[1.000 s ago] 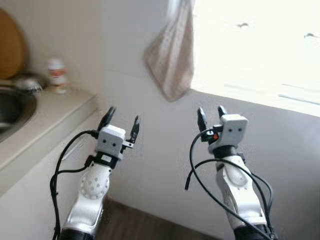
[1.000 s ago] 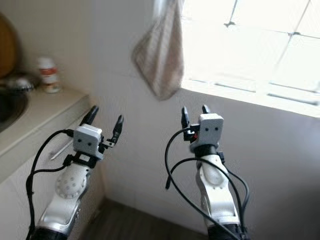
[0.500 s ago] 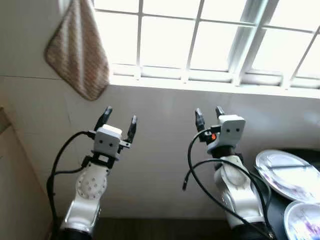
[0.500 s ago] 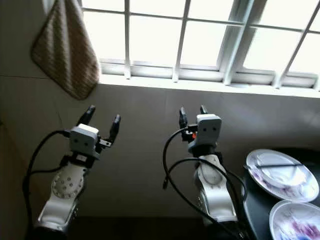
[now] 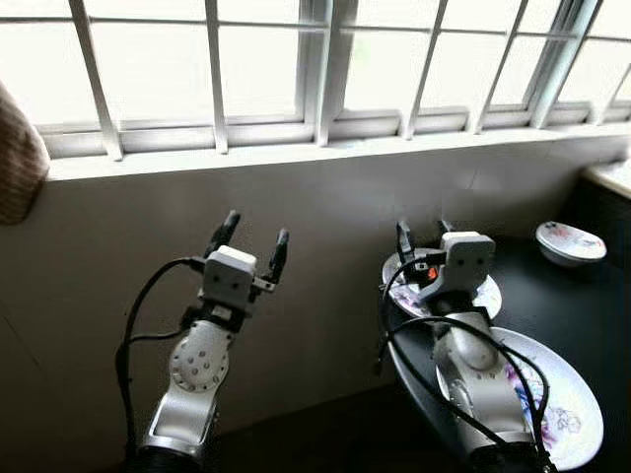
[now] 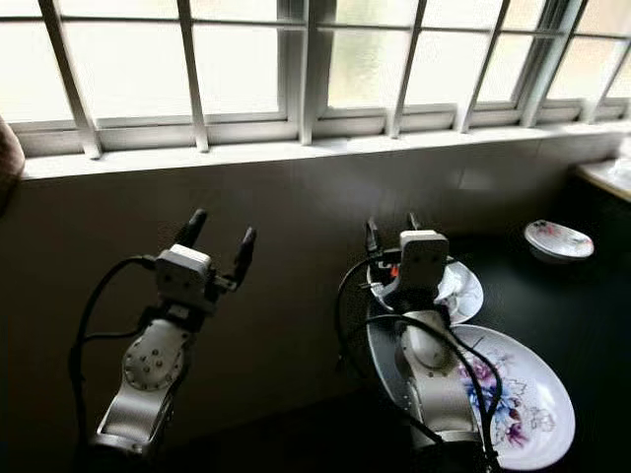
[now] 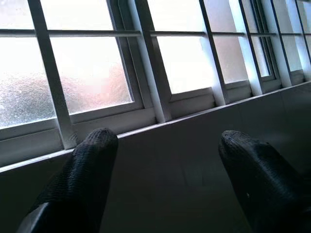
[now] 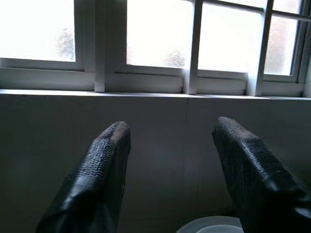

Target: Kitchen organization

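Daylight comes through a wide white-framed window w/ frosted panes [image 5: 266,59] above a plain pale wall, sill running across the whole scene. At far left, edge of a brownish woven cloth [image 5: 18,163] hangs on the wall.

Left gripper [image 5: 251,246] is raised in front of the wall, jaws spread apart w/ nothing between them; left wrist view shows the two black textured fingers [image 7: 82,179] w/ only wall and window beyond. Right gripper [image 5: 422,235] is held up at about the same height, jaws also apart and empty, above the near plates.

Task's things sit at right on a dark glossy worktop [image 5: 582,315]: a small white plate w/ purple floral print just behind the right wrist, a large white round plate w/ floral print [image 6: 523,394] nearest the robot and partly under the arm, and a small white patterned bowl [image 5: 570,241] well apart, toward the far right corner.

Step in hand looks like approach, nothing gripped yet. To do it well: square up to the worktop first, then bring the right gripper down at a plate's rim, since glazed ceramic is smooth, thin-edged and likely slippery. Keep the plates level. Cables by the right arm could snag a rim.
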### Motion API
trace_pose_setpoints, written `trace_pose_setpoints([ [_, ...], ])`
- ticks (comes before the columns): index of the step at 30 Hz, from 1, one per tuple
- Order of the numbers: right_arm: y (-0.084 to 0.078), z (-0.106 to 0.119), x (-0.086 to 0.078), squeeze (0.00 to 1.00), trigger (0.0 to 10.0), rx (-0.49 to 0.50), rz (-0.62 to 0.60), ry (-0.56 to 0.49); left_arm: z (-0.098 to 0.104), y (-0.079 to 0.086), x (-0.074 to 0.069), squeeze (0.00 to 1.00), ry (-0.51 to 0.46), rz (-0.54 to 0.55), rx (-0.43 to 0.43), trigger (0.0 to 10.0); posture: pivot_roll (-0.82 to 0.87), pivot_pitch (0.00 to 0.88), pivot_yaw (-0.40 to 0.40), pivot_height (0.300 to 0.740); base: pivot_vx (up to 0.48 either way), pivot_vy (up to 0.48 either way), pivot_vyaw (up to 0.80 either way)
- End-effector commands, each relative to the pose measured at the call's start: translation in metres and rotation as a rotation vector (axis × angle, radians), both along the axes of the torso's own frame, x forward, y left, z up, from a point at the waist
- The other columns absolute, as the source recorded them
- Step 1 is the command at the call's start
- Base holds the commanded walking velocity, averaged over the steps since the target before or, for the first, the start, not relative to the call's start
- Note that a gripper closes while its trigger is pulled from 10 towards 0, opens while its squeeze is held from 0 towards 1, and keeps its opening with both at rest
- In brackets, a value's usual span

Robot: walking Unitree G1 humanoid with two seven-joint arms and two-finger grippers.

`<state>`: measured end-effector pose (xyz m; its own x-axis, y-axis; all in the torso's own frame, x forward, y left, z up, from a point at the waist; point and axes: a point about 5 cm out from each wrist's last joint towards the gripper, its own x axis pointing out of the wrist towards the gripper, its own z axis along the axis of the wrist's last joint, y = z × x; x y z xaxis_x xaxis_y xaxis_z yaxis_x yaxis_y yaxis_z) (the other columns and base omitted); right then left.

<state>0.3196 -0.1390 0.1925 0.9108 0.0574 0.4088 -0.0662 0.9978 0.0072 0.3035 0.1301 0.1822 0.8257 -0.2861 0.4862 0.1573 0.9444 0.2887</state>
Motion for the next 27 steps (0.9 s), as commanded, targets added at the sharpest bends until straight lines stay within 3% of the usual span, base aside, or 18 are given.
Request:
trace_pose_setpoints([
  [1,-0.001,0.0,0.0,0.0,10.0,0.021,-0.022,0.0,0.001,0.005,0.001,0.0,-0.006,0.009,0.016,10.0,-0.03,0.0,-0.046,0.74,0.0,0.0,-0.8],
  [11,-0.01,-0.004,0.002,0.0,10.0,0.031,-0.084,0.036,0.0,0.003,0.0,0.0,0.001,0.002,0.004,10.0,-0.04,0.0,-0.045,0.74,0.0,0.0,-0.8],
  [22,-0.023,-0.023,0.008,0.0,10.0,0.153,-0.173,0.183,-0.002,0.007,0.0,0.0,0.026,0.014,-0.017,10.0,-0.03,0.0,-0.051,0.74,0.0,0.0,-0.8],
  [27,-0.021,-0.035,0.011,0.0,10.0,0.194,-0.134,0.283,-0.002,0.007,0.0,0.0,0.027,0.015,-0.016,10.0,-0.04,0.0,-0.05,0.74,0.0,0.0,-0.71],
])
